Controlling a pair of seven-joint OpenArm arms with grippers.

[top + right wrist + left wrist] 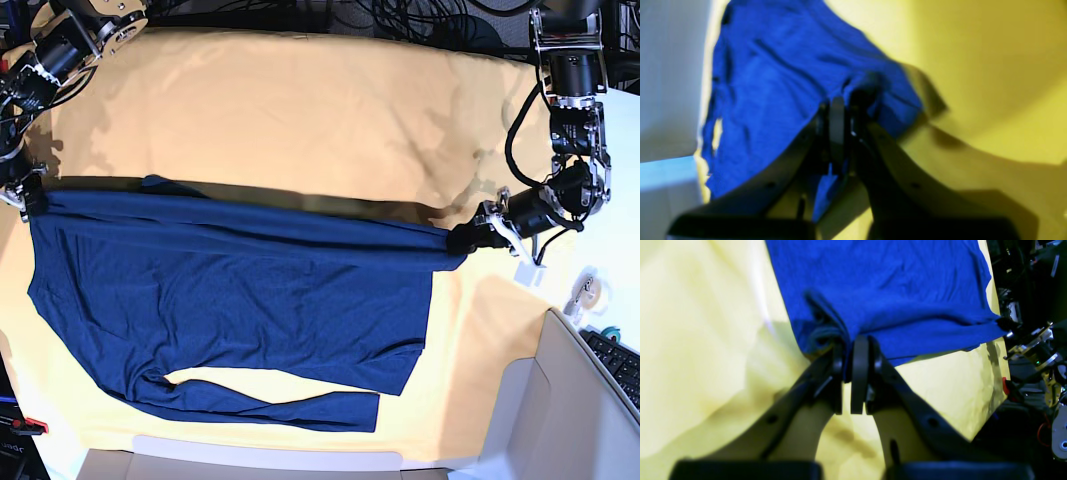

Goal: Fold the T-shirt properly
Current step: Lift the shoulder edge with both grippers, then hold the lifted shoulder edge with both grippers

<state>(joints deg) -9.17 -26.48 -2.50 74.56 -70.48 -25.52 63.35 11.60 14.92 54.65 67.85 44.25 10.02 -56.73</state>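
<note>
Both arms hold the T-shirt (230,300) stretched across the table cloth (300,110).

The left gripper (462,238) is clenched on the shirt's far right corner; the right gripper (28,197) is clamped on the far left corner. The far edge is taut between them, lifted and casting a shadow; the body and one sleeve trail over the near cloth.

T-shirt (230,300): matt soft knit; table cloth (300,120): matt, wrinkled fabric.
</note>
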